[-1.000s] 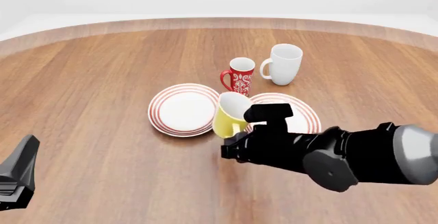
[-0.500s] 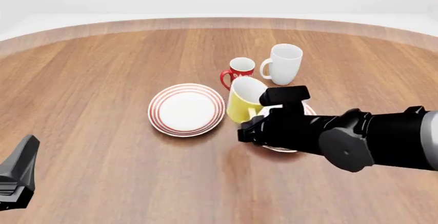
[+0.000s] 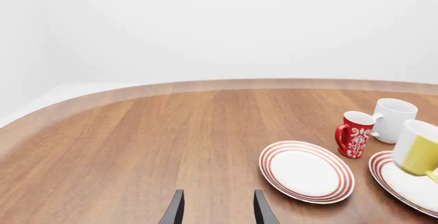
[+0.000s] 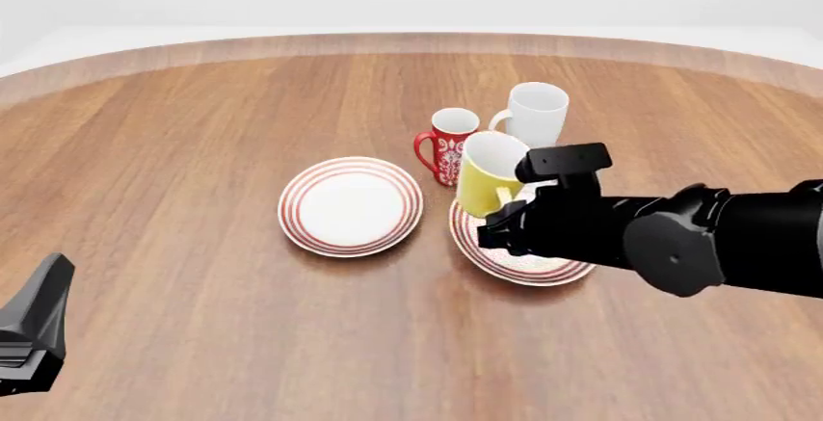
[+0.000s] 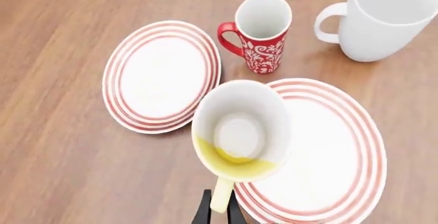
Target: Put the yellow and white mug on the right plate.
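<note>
The yellow and white mug (image 4: 491,173) hangs tilted over the left part of the right plate (image 4: 515,263), a white plate with red rings. My right gripper (image 4: 504,223) is shut on the mug's yellow handle (image 5: 222,195), which sits between the two fingertips in the right wrist view. That view looks down into the mug's white inside (image 5: 241,129), with the right plate (image 5: 325,155) below and beside it. My left gripper (image 3: 217,211) is open with nothing in it, low at the near left (image 4: 33,329), far from the mug. The right arm hides part of the plate in the front view.
A second ringed plate (image 4: 350,205) lies to the left of the right plate. A red white-patterned mug (image 4: 450,142) and a taller white mug (image 4: 534,118) stand just behind the two plates, close to the held mug. The round table's far edge (image 4: 411,43) curves behind them.
My right gripper has carried the yellow mug rightward and farther away, from between the two plates to above the right plate. The left gripper has not moved.
</note>
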